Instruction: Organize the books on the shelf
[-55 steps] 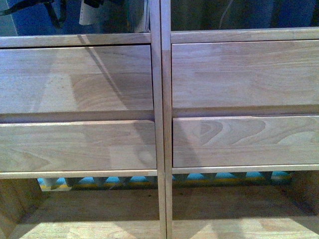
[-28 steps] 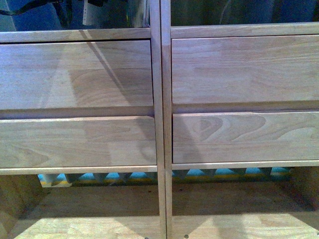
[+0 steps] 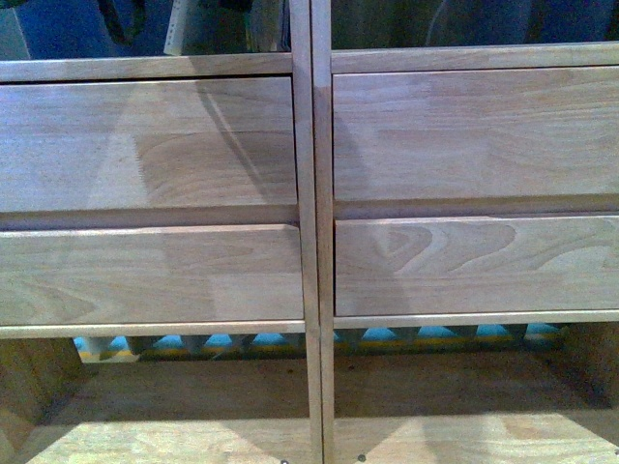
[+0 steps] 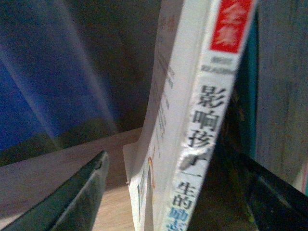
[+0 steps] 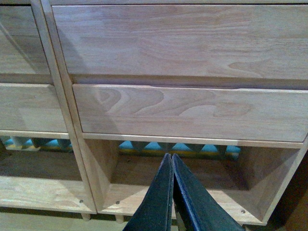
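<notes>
In the left wrist view a thin white-grey paperback (image 4: 192, 96) stands upright, with a red block atop its spine and dark print below. A teal-edged book (image 4: 251, 72) stands just behind it, against a wooden wall. My left gripper (image 4: 174, 159) is open, one finger on each side of the paperback, with gaps showing. The light-wood shelf (image 3: 309, 193) fills the front view with its drawer fronts. My right gripper (image 5: 171, 161) is shut and empty, in front of the shelf's lower right open compartment (image 5: 192, 173).
Four plain drawer fronts (image 3: 145, 145) sit in two columns with a centre post between them. Open compartments lie below them (image 3: 174, 396), with blue and yellow flooring visible through the back. Book edges show at the top of the upper left compartment (image 3: 274, 24).
The shelf sits slightly higher in the front view than a second ago. The dark cable shapes in the upper left compartment are still in view.
</notes>
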